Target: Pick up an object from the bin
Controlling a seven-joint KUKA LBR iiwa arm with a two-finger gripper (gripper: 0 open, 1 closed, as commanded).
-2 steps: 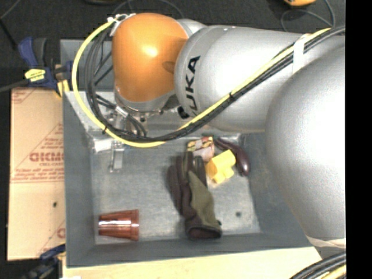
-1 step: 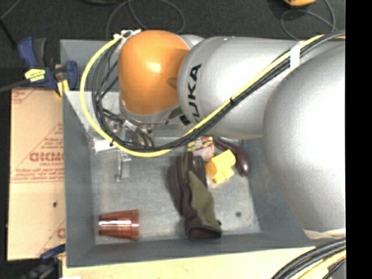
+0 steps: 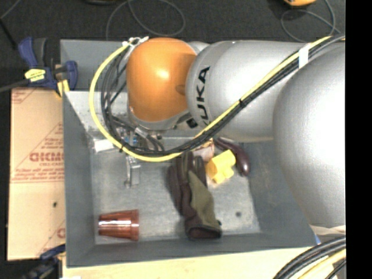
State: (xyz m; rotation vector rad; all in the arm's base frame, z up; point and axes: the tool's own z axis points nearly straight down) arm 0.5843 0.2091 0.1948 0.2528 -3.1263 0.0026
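While the arm (image 3: 261,103) leans in from the right and covers most of the bin (image 3: 77,185), its gripper (image 3: 132,172) hangs below the orange cover (image 3: 157,77) over bare grey floor in the left half. From where I stand it shows as a slim piece of metal pointing down, and I cannot tell whether it is open or closed. Nothing can be seen held in it.

The nearest thing is a copper-red cup (image 3: 119,224) lying on its side by the bin's lower-left corner, close to the lower edge and clearly apart from the gripper. To the gripper's right, about mid-floor, a dark brown and olive cloth (image 3: 196,205) lies in a crumpled strip running toward the lower edge. Its upper end slips under the arm. Just beside that end sits a yellow block (image 3: 222,166), touching or nearly touching the cloth, with a dark purplish thing (image 3: 242,161) against its right side that I cannot make out.

The looped cables (image 3: 100,92) and the arm's bulk hide the upper part and right side of the bin's floor.
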